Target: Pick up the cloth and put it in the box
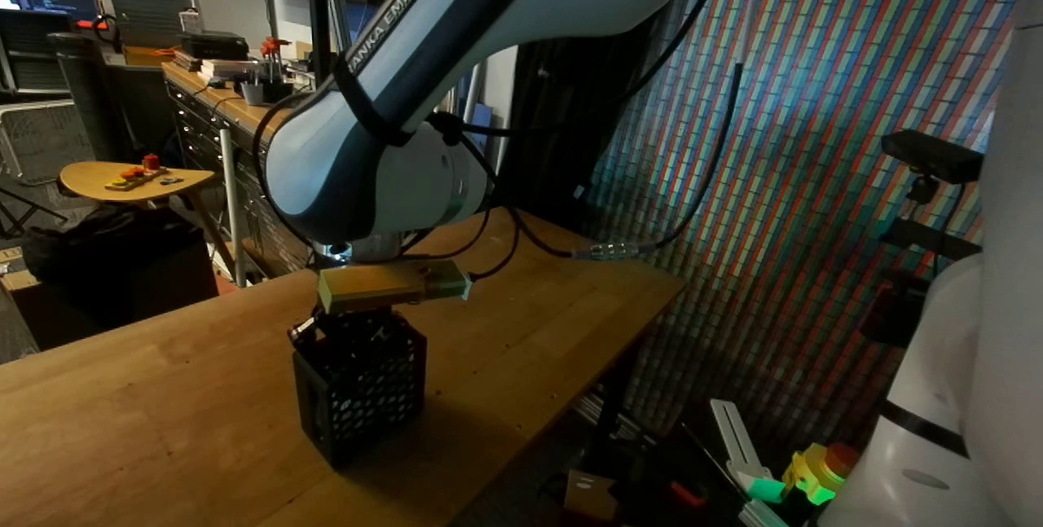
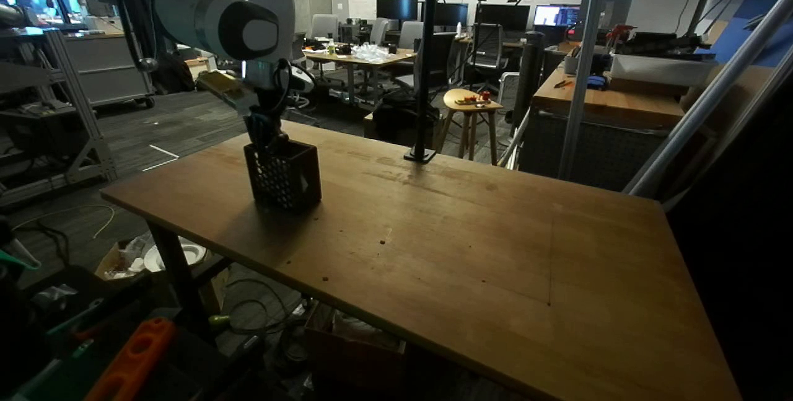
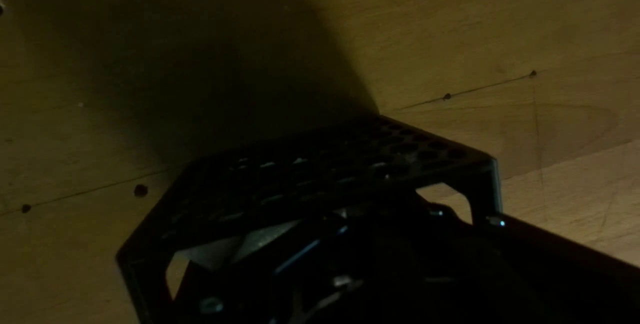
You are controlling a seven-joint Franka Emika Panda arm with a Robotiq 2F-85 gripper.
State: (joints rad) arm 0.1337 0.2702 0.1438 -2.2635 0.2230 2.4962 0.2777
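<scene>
We see the cloth (image 3: 262, 239) inside the box (image 1: 376, 384), a soft-looking patch of pale grey in the wrist view, catching some light and otherwise lost in shadow. The box around it is black and nearly cubic, its sides pierced by rows of small holes, with larger angular openings just under the rim. The dark gripper (image 2: 270, 143) points down at the open mouth, its fingers together; whether they pinch any fabric we cannot tell. Above it we find a blocky yellowish piece (image 1: 367, 287) at the wrist, then the arm (image 1: 314, 160), with rounded, smooth pale shells and black bands. The table (image 2: 471, 246) beneath is brown wood, marked with thin lines and at least 4 dark spots. A slim black post (image 2: 427, 72) stands at its edge on a flat base.
</scene>
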